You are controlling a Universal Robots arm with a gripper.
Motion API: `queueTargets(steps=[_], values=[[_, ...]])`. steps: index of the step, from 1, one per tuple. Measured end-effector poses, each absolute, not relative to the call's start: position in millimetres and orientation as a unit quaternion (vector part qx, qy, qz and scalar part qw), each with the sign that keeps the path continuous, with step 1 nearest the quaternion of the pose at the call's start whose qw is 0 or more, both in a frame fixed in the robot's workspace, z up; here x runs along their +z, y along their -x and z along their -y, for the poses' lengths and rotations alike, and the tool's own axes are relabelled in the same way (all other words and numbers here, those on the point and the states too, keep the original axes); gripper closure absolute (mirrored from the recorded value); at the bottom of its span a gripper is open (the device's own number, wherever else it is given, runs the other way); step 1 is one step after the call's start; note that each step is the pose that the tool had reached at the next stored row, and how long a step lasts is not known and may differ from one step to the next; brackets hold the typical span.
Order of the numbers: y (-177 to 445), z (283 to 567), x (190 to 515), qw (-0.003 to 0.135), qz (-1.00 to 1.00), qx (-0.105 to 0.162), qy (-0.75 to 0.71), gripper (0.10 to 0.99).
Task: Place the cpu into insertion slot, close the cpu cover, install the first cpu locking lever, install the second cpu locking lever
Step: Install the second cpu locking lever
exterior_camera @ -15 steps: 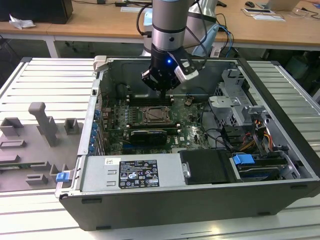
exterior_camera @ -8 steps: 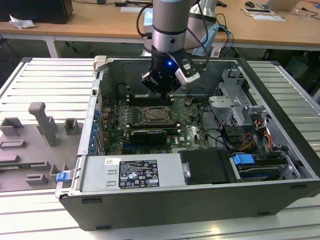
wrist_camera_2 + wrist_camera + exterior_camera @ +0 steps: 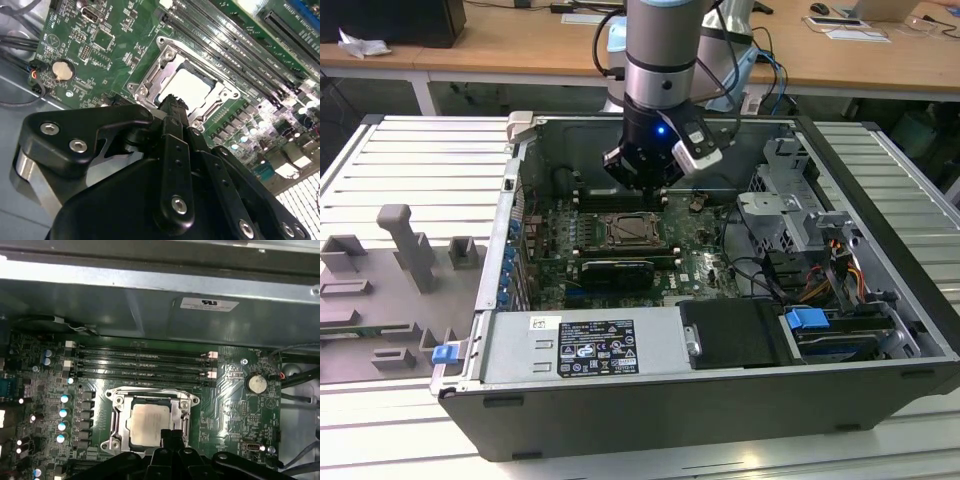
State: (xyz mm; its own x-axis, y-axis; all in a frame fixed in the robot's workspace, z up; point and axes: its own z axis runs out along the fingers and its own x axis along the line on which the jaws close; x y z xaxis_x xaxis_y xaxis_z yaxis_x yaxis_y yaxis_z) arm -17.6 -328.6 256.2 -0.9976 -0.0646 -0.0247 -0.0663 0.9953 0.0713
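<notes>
The cpu (image 3: 149,423), a pale square chip, lies flat in the insertion slot (image 3: 632,232) on the green board. The cpu cover (image 3: 118,415), a silver frame, lies down around it, and the chip (image 3: 189,88) shows through its window. My gripper (image 3: 170,435) hangs just above the socket's edge. Its black fingers (image 3: 172,107) are pressed together with nothing between them. In the exterior view the gripper (image 3: 643,186) sits inside the open computer case, a little behind the socket.
Long black memory slots (image 3: 142,365) run along the socket's far side, below the case wall (image 3: 150,315). Capacitors (image 3: 62,412) stand beside the socket. Drive cage and cables (image 3: 800,240) fill the case at the exterior view's right. A grey fixture tray (image 3: 390,280) lies outside.
</notes>
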Motion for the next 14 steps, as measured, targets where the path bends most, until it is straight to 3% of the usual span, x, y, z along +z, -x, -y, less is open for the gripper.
queueTargets(steps=[14], values=[[17.5, 344.6, 264.6, 0.011, -0.999, 0.036, 0.033, 0.980]])
